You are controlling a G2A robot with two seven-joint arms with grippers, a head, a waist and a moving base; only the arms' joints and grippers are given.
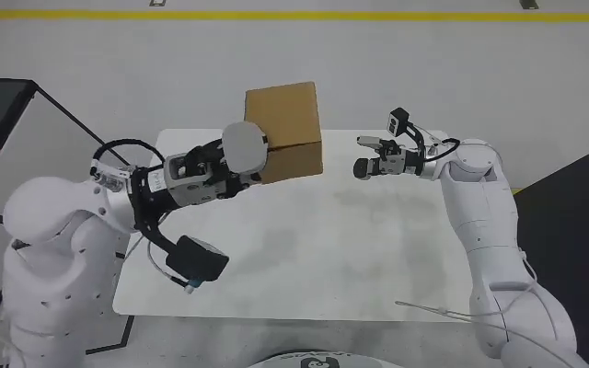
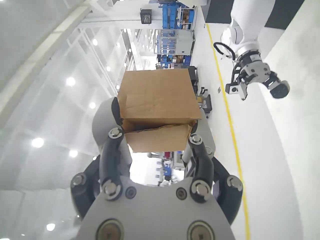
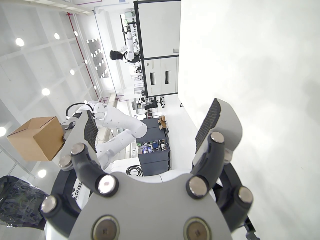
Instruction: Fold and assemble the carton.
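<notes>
The left gripper is clamped on the near end of the brown carton, which sticks out ahead of its fingers above the white table, while the right gripper is spread and empty, well apart from the carton.

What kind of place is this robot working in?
Probably a large industrial hall or robotics test floor: a yellow line marks the pale floor, blue storage racks stand in the background, and another white robot stands at a distant station.
</notes>
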